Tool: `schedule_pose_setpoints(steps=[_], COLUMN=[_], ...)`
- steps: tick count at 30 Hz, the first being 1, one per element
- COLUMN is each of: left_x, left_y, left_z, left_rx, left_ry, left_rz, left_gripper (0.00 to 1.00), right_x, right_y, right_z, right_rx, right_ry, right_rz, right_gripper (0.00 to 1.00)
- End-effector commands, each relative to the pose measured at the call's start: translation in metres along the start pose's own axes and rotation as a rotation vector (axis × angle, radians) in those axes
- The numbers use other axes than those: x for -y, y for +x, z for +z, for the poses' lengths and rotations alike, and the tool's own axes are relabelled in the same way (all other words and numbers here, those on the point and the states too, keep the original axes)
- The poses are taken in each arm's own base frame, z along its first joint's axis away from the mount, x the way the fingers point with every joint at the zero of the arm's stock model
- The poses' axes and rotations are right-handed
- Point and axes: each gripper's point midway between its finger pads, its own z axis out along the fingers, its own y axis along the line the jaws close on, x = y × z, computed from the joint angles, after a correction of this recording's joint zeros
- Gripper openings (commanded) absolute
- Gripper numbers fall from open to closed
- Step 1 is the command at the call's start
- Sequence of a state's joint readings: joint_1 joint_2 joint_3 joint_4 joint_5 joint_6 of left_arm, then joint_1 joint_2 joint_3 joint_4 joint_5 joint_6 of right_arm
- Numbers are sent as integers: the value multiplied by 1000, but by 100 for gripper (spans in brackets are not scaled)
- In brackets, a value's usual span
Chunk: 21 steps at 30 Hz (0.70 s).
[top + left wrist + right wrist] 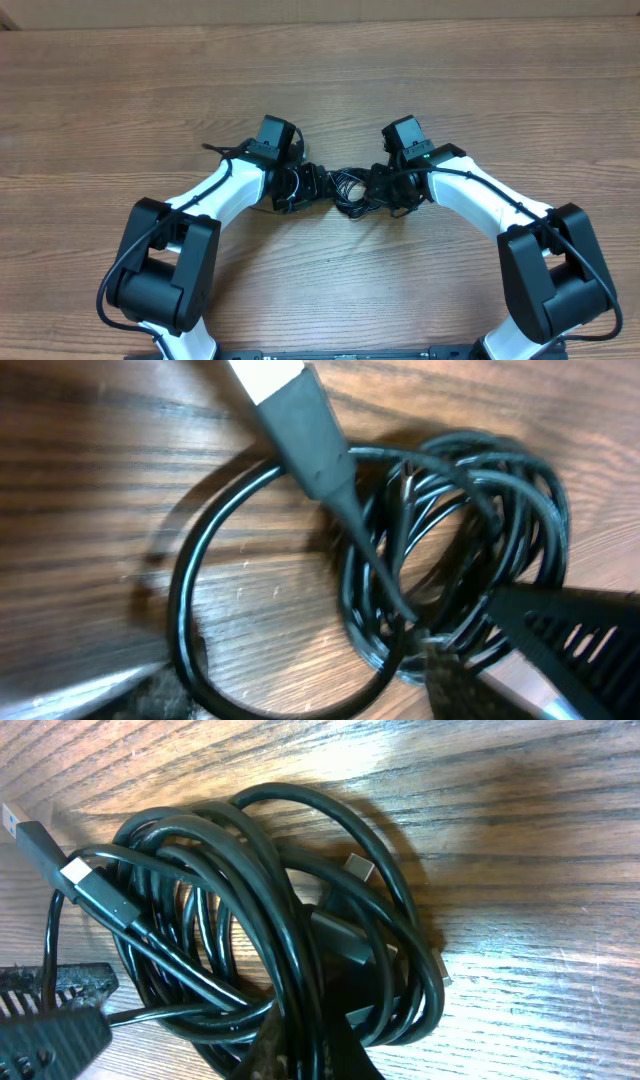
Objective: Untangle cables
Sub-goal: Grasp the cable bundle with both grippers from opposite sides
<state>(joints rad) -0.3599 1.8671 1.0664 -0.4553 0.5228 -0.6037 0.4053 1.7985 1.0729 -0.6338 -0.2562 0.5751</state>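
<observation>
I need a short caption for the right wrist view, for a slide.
Tangled coil of black cables on a wooden table, with one plug lying at its left edge.

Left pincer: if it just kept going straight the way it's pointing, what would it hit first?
Most likely the tangled cables, which lie directly ahead of the left pincer, with its tips about at the coil's edge. The right pincer sits just beyond the coil, though depth is hard to judge from above.

The left arm (212,192) and right arm (468,205) are smooth white with chunky black joints (160,270). A thin black wire (492,186) runs along each. The left pincer (318,184) and right pincer (372,186) are black. A tiny green light (427,154) glows near the right one.
</observation>
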Motion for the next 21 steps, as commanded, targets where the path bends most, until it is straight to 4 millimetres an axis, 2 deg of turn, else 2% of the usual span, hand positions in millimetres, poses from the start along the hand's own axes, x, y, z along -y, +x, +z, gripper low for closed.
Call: schedule_pose_setpoints(steps=[1, 2, 4, 6, 11, 15, 18, 21], left_x=[3, 3, 0, -11, -21, -7, 3, 2], left_y=[-4, -8, -14, -27, -53, -57, -57, -51], left_z=[5, 3, -1, -19, -83, -135, -156, -152], left_rx=[6, 18, 30, 54, 187, 316, 378, 356], left_ry=[30, 34, 31, 25, 40, 47, 49, 38], left_rz=[-13, -14, -28, -63, -20, 57, 89, 84], left_gripper=[21, 4, 4, 4, 4, 4, 4, 5], right_x=[4, 4, 4, 4, 4, 4, 4, 4], right_y=[1, 2, 2, 2, 1, 1, 1, 1], right_z=[2, 2, 2, 2, 2, 1, 1, 1], right_rx=[-11, -12, -12, -12, -12, -11, -12, -12], right_ry=[2, 2, 2, 2, 2, 1, 2, 1], right_rz=[3, 3, 3, -4, -4, -11, -11, -11], right_gripper=[4, 4, 4, 4, 4, 4, 4, 4])
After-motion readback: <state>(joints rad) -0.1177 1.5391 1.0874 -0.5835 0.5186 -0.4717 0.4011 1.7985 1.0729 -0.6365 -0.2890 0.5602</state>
